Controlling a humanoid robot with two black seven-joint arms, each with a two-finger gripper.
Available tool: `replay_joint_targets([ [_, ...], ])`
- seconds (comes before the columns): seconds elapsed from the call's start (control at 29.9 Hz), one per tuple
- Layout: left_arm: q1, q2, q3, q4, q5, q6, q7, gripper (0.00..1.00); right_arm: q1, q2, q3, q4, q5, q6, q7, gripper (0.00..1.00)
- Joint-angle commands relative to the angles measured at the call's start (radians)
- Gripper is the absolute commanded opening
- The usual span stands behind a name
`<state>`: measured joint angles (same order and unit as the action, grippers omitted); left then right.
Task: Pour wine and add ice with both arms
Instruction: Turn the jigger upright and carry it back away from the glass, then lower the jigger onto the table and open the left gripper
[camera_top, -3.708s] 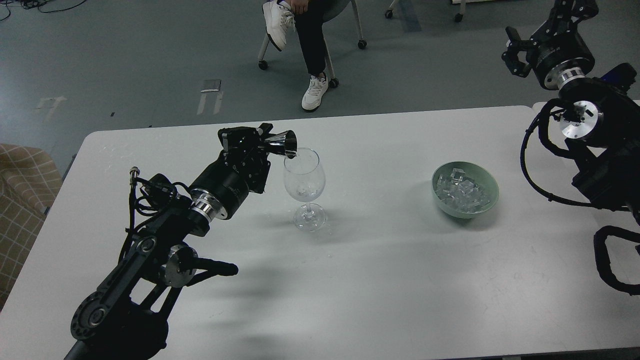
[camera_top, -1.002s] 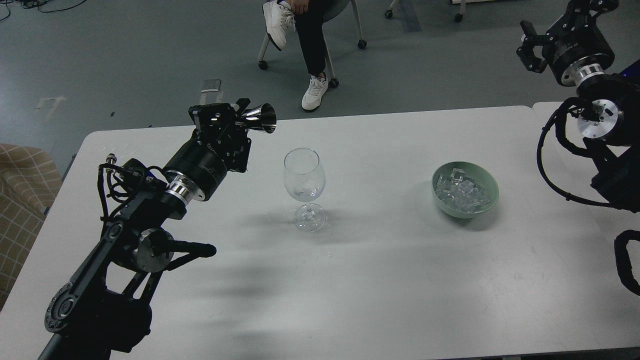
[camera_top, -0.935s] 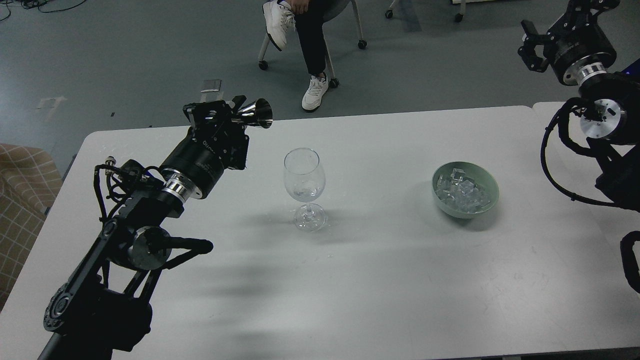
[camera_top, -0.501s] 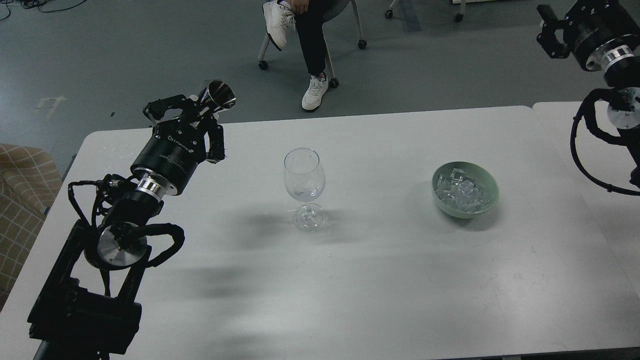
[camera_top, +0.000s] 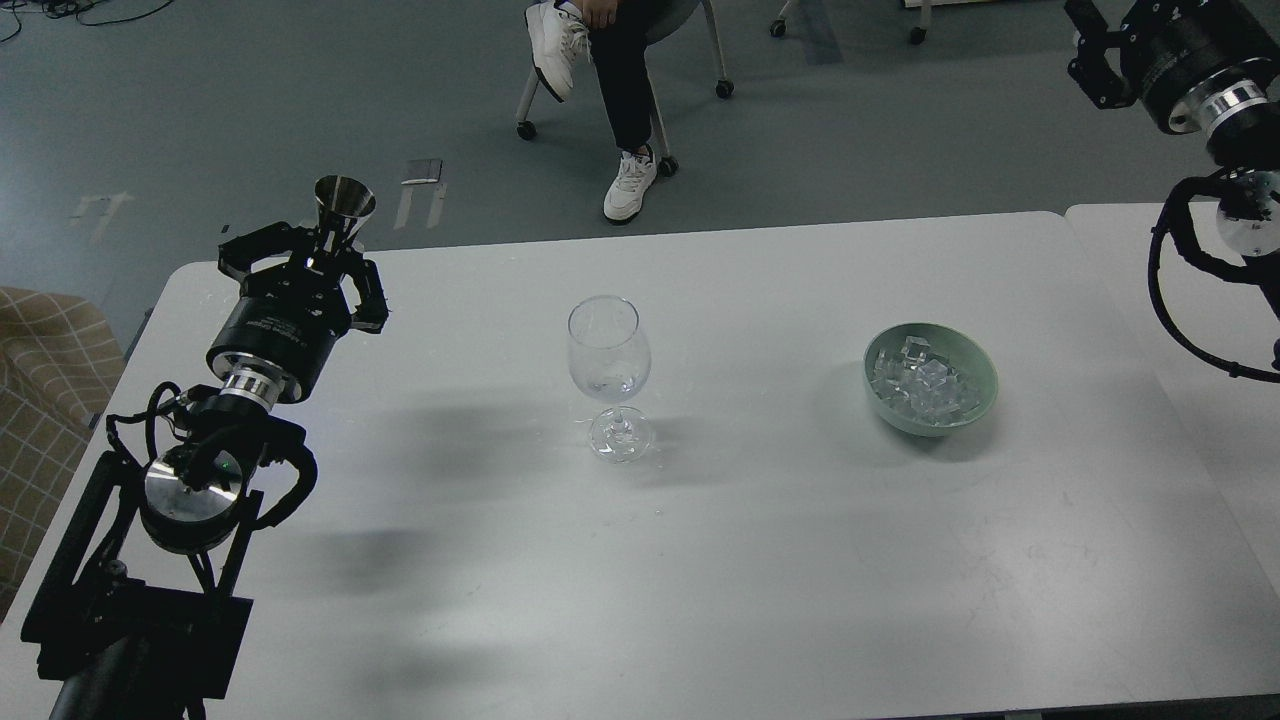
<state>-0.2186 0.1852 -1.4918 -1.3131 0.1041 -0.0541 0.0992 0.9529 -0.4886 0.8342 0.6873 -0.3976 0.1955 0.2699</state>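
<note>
A clear stemmed wine glass (camera_top: 609, 372) stands upright mid-table, with a little clear wine (camera_top: 610, 386) barely visible at the bottom of its bowl. My left gripper (camera_top: 328, 247) is at the table's far left edge, well left of the glass. It is shut on a steel jigger (camera_top: 343, 201) held upright, mouth up. A green bowl (camera_top: 972, 352) to the right of the glass holds several ice cubes (camera_top: 922, 385). My right gripper (camera_top: 1087, 50) is raised at the top right, beyond the table, open and empty, partly cut off by the frame.
The white table (camera_top: 760, 520) carries only the glass and bowl. A second white table (camera_top: 1190, 330) adjoins it on the right. A seated person's legs (camera_top: 625, 90) and a wheeled chair are beyond the far edge. A checked beige seat (camera_top: 40, 380) is at the left.
My left gripper has drawn back from over the glass to the far left and turned the jigger from tipped to upright. My right arm has risen.
</note>
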Motion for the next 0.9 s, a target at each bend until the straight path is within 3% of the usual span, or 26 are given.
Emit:
replay_joint_targets([
  [0.0, -0.03, 0.0, -0.016, 0.104, -0.07, -0.045, -0.001, 0.15, -0.003, 0.002, -0.003, -0.002, 0.0, -0.001, 0.0, 1.0],
  [0.17, -0.097, -0.001, -0.045, 0.251, -0.185, -0.079, -0.006, 0.14, -0.008, 0.002, -0.004, -0.003, -0.001, -0.001, -0.001, 1.0],
  [0.3, -0.162, 0.0, -0.077, 0.382, -0.237, -0.13, -0.064, 0.14, -0.011, 0.001, -0.006, -0.003, -0.001, -0.001, 0.0, 1.0],
  [0.4, -0.194, -0.006, -0.09, 0.506, -0.294, -0.222, -0.094, 0.14, -0.011, 0.002, -0.007, -0.003, -0.001, -0.001, -0.001, 1.0],
  [0.5, -0.196, -0.02, -0.088, 0.552, -0.334, -0.251, -0.121, 0.14, -0.008, 0.001, -0.012, -0.002, -0.001, -0.001, -0.001, 1.0],
  [0.87, -0.19, -0.079, -0.082, 0.629, -0.336, -0.254, -0.134, 0.15, -0.008, 0.001, -0.026, -0.002, -0.001, -0.002, 0.0, 1.0],
])
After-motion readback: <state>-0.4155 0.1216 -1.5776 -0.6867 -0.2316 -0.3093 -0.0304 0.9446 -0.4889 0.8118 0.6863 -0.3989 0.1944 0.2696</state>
